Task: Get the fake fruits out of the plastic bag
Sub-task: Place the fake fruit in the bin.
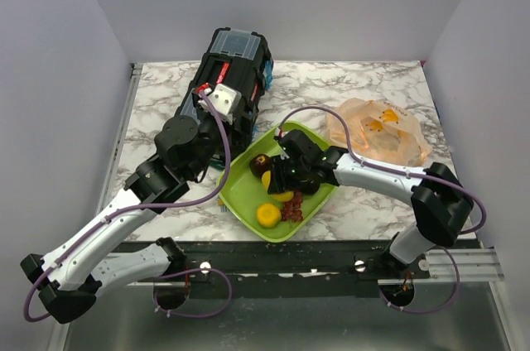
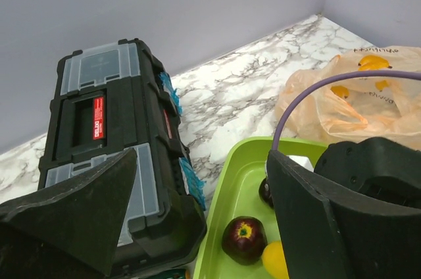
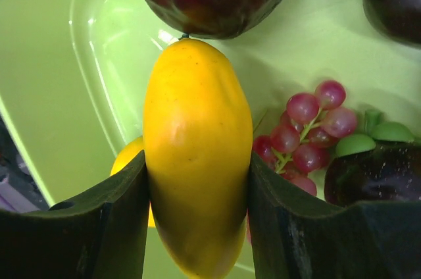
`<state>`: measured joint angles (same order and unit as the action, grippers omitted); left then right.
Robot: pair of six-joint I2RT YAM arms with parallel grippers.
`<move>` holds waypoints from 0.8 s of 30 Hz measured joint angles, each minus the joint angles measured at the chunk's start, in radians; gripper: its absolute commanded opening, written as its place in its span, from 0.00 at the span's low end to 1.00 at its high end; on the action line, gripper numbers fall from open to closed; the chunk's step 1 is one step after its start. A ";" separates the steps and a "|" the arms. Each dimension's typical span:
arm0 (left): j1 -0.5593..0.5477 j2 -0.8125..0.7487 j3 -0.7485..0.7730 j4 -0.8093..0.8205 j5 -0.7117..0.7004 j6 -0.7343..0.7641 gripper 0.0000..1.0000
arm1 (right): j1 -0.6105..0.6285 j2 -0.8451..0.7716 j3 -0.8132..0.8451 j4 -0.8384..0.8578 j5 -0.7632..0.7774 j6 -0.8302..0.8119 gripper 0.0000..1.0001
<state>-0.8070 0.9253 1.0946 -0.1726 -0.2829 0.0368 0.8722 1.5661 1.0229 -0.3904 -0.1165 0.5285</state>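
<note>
My right gripper clamps a yellow oval fruit over the lime-green tray; my left gripper gapes wide.

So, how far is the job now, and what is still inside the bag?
Done: a maroon fruit, a grape bunch and a small orange fruit lie in the green tray. In hand: the right gripper is shut on a yellow oval fruit over the tray. Still to do: this fruit must be let go in the tray; the yellow shapes on the plastic bag are prints, and it looks empty. The left gripper is open and holds nothing.
</note>
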 measured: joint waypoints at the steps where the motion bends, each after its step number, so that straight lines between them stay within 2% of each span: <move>1: 0.000 0.000 0.000 0.005 -0.003 0.002 0.80 | 0.003 0.015 0.008 -0.002 0.007 -0.013 0.18; 4: 0.000 0.000 0.000 0.013 -0.013 0.005 0.80 | 0.006 0.042 0.022 -0.005 0.039 -0.032 0.26; 13: 0.000 0.011 0.000 0.015 -0.021 0.005 0.80 | 0.008 0.055 0.022 0.008 0.074 -0.031 0.38; 24: 0.000 0.019 0.000 0.015 -0.021 0.005 0.80 | 0.051 0.090 0.021 0.032 0.079 -0.005 0.66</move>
<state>-0.8070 0.9447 1.0946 -0.1577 -0.3038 0.0422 0.9230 1.6558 1.0443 -0.3584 -0.0376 0.5240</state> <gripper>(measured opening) 0.795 0.597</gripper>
